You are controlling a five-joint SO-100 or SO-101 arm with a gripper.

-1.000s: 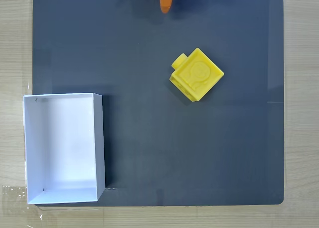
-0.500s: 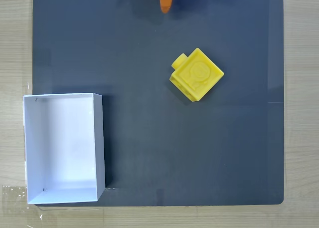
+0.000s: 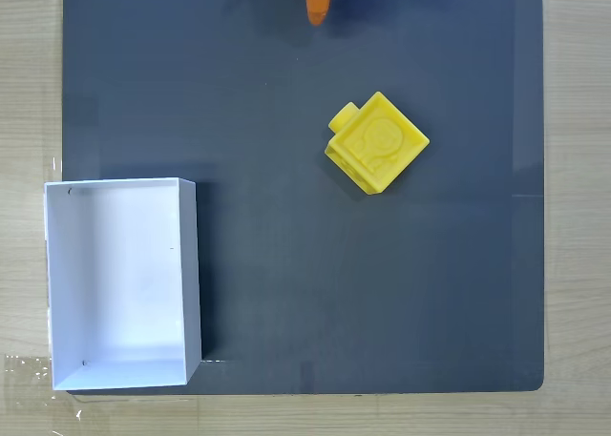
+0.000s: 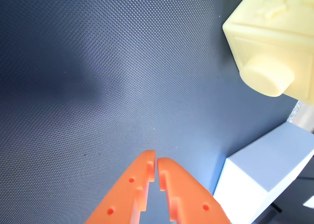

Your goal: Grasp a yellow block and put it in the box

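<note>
The yellow block (image 3: 376, 142) lies on the dark mat, right of centre in the fixed view, with its round stud pointing up-left. In the wrist view the block (image 4: 272, 37) fills the top right corner, stud towards the camera. The white box (image 3: 122, 281) sits open and empty at the mat's lower left; one corner of the box (image 4: 265, 180) shows at the bottom right of the wrist view. My orange gripper (image 3: 317, 16) pokes in at the top edge of the fixed view, well apart from the block. Seen from the wrist, the gripper (image 4: 156, 161) is shut, fingertips touching, holding nothing.
A dark grey mat (image 3: 286, 264) covers most of a light wooden table (image 3: 578, 217). Bare mat lies between the block and the box and around the gripper.
</note>
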